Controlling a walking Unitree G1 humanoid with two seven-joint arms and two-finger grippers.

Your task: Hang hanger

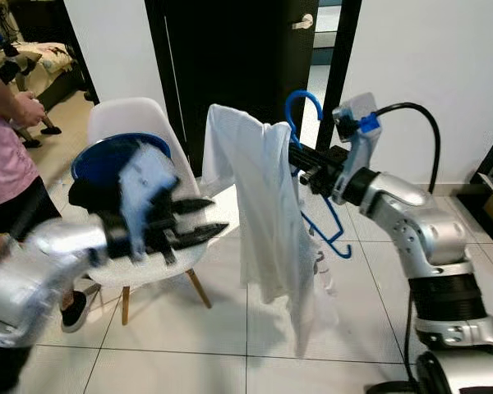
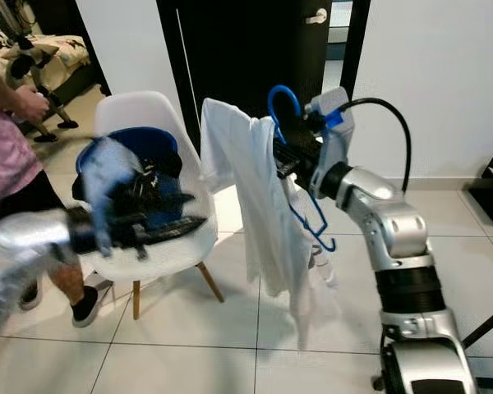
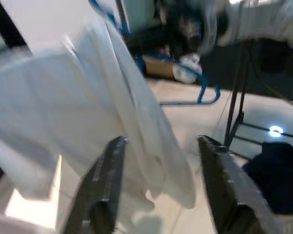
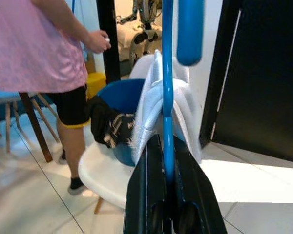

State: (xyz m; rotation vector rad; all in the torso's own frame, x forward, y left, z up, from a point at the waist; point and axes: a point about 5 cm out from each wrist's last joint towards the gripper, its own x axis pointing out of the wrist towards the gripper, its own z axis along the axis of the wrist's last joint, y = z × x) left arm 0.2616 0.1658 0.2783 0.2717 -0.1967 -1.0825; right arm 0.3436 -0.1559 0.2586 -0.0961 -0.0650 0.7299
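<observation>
A blue hanger (image 1: 302,103) with a white shirt (image 1: 263,205) draped over it is held up in front of me. My right gripper (image 1: 300,164) is shut on the hanger's blue rod (image 4: 167,97), just below the hook, with the shirt hanging on its far side. To the left of the shirt, my left gripper (image 1: 199,220) is blurred and open, its fingers pointing at the cloth. In the left wrist view the left gripper (image 3: 162,141) has nothing between its fingers, and the white shirt (image 3: 88,112) hangs close ahead.
A white chair (image 1: 131,115) behind my left arm carries a blue basin (image 1: 107,156) with dark clothes. A person in a pink shirt (image 1: 4,156) stands at the far left. A dark door (image 1: 230,49) and a white wall are behind; the floor is tiled.
</observation>
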